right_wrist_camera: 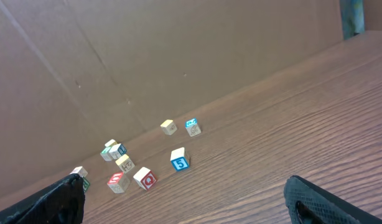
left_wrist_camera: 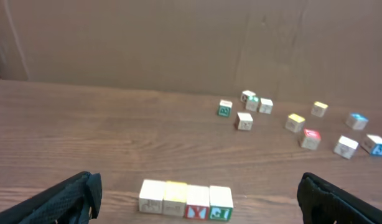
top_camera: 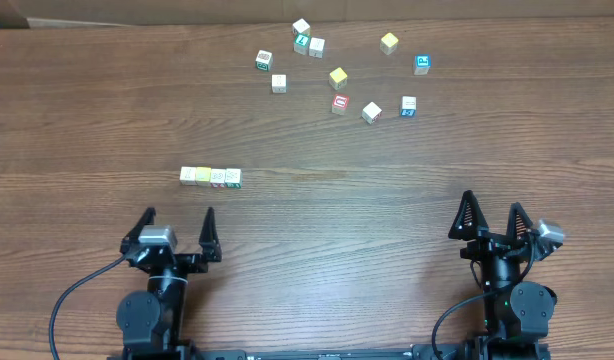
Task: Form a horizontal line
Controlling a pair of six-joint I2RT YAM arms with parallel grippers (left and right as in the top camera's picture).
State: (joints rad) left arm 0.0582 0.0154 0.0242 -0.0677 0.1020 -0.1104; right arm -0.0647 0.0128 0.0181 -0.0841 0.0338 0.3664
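Note:
Four small wooden letter cubes stand side by side in a horizontal line (top_camera: pixel 211 177) on the table's left half. In the left wrist view the line (left_wrist_camera: pixel 186 200) shows a plain pale cube, a yellow-topped cube, one with a red-marked front face and one with a green-marked front face, all touching. My left gripper (top_camera: pixel 177 230) is open and empty, just in front of the line, with its fingers spread wide. My right gripper (top_camera: pixel 492 222) is open and empty at the front right, far from the line.
Several loose cubes lie scattered at the back centre and right: a green-marked one (top_camera: pixel 264 60), a yellow one (top_camera: pixel 338 77), a red-marked one (top_camera: pixel 340 103), blue-marked ones (top_camera: pixel 422 64) (top_camera: pixel 408 106). A cardboard wall (left_wrist_camera: pixel 191 43) stands behind the table.

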